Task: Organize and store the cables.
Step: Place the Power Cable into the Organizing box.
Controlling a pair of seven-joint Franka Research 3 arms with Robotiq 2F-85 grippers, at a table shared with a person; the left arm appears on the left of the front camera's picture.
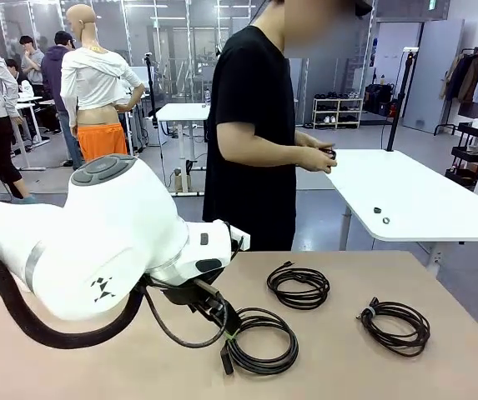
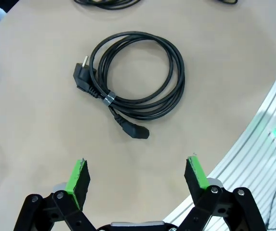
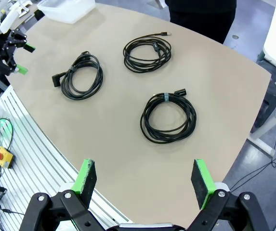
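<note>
A matte beige counter (image 1: 339, 375) with a rounded outline is seen, on which three black cables are laid well apart from one another. A thick black power cord (image 2: 133, 77), wound into a round coil and bound by a small grey tie, is laid flat on the near left part of the surface. An angled wall plug and a block connector stick out from its ring. The left tool (image 2: 138, 169) is held above the counter just short of this power cord, its green-padded fingers spread wide with nothing between them.

A thin black coil with a small plug tip (image 1: 298, 287) is laid toward the far middle. Behind it a person in a black T-shirt (image 1: 251, 125) is seen standing at the far edge, both hands brought together at waist height. A thin black coil bound by a teal tie (image 3: 168, 118) is laid on the right part. The right tool (image 3: 142, 179) is held high over the near edge, its fingers fully apart and empty, well clear of every cable.

A clear plastic bin (image 3: 65, 9) is set at the counter's far left edge. A ribbed aluminium frame (image 3: 36, 139) is seen along the near edge, with a red stop button (image 3: 2, 155) beside it. Beyond the counter, a white table (image 1: 422, 204) is seen standing on a glossy grey floor (image 1: 472, 275).
</note>
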